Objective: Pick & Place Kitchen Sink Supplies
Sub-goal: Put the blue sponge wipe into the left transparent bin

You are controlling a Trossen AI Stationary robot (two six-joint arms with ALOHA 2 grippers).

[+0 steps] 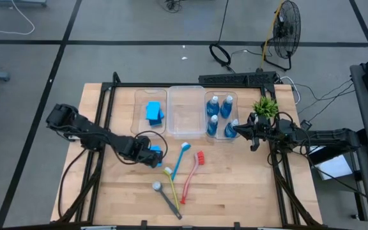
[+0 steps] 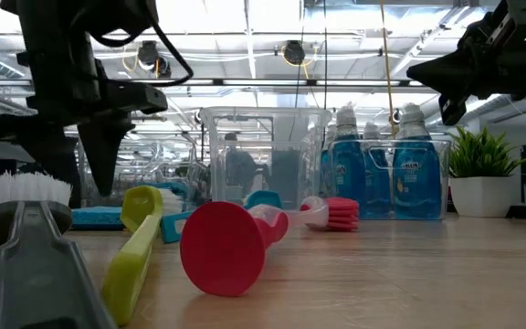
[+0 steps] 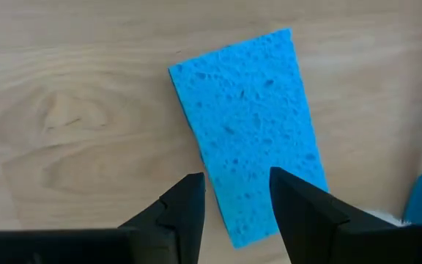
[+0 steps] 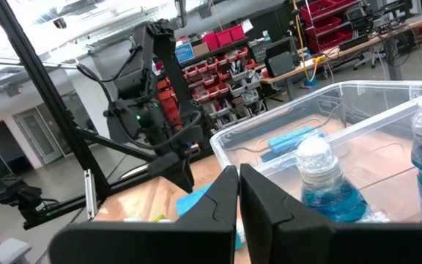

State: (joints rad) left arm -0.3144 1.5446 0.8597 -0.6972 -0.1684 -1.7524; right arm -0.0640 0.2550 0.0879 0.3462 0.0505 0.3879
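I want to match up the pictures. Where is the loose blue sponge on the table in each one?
High view: the loose sponge lies on the wood at the left end effector.
Low view: a flat blue slab low at the left, probably it.
Left wrist view: it fills the middle, beyond the open fingers.
Right wrist view: a blue corner, partly hidden.
Shared landmark: the clear middle bin.

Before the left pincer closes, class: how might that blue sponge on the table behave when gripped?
The blue sponge looks porous, so it probably squashes and weighs little. Lying flat on the wood, it may slide when nudged. The left pincer stands open above it.
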